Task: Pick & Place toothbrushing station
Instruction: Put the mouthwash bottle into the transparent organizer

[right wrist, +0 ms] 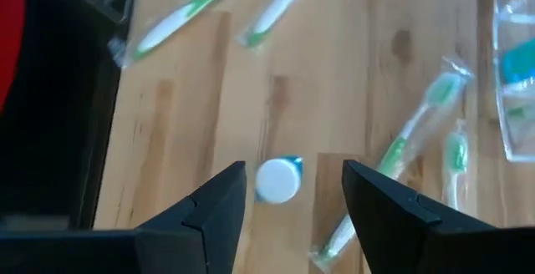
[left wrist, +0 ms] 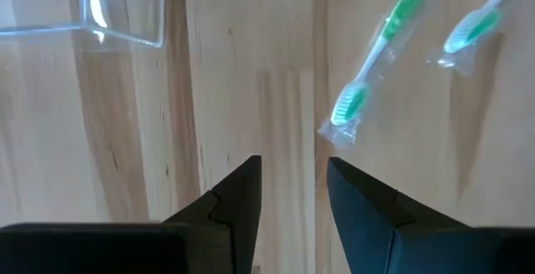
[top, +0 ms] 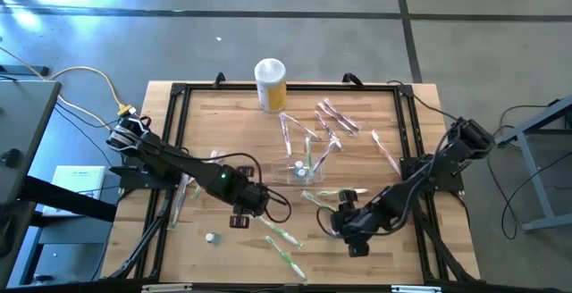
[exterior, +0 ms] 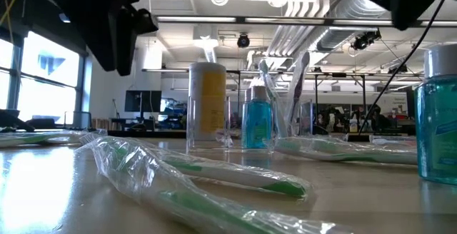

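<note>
While both hover empty: left claw point(top: 239, 219) parted, right claw point(top: 356, 244) parted, toothbrushing station point(top: 302, 171) between, farther back.

no text legible anywhere; yellow canister point(top: 271, 84) label unreadable, paper sheet point(top: 79, 181) print too small

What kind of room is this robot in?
Probably a big workshop or lab: bare pipes and ducts on the ceiling, a concrete floor, and a wooden table with wrapped toothbrushes.
</note>
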Robot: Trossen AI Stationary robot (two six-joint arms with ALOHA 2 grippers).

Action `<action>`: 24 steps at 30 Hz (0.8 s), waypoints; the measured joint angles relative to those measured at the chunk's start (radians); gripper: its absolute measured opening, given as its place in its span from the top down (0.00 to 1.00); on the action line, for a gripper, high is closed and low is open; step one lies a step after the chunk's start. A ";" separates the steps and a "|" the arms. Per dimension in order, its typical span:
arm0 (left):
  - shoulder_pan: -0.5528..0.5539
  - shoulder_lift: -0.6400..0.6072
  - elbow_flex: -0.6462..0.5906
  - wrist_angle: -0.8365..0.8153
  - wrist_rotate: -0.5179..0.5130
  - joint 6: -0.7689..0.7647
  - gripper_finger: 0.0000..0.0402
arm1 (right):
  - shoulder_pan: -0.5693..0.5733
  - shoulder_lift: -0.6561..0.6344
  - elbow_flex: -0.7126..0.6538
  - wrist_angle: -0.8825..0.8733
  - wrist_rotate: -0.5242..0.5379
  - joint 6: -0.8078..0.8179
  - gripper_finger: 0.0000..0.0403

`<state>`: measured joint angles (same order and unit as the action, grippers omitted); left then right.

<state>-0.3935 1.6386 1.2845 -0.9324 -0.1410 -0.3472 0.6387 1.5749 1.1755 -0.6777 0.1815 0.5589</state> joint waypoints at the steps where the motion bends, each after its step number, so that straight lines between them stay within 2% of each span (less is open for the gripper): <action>1: 0.001 0.000 -0.005 0.004 0.000 -0.002 0.67 | -0.008 0.000 0.000 -0.001 -0.016 0.018 0.52; 4: 0.001 0.000 -0.011 0.053 -0.003 0.012 0.67 | -0.026 0.000 0.000 0.003 -0.061 0.056 0.52; 15: 0.000 -0.001 -0.011 0.304 -0.007 0.138 0.67 | 0.009 0.053 0.000 0.013 -0.061 0.075 0.52; 24: 0.000 -0.001 -0.011 0.313 -0.008 0.135 0.67 | -0.019 0.068 0.000 -0.017 -0.079 0.104 0.52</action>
<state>-0.3935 1.6379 1.2732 -0.6190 -0.1490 -0.2124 0.6199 1.6432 1.1755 -0.6946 0.1020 0.6624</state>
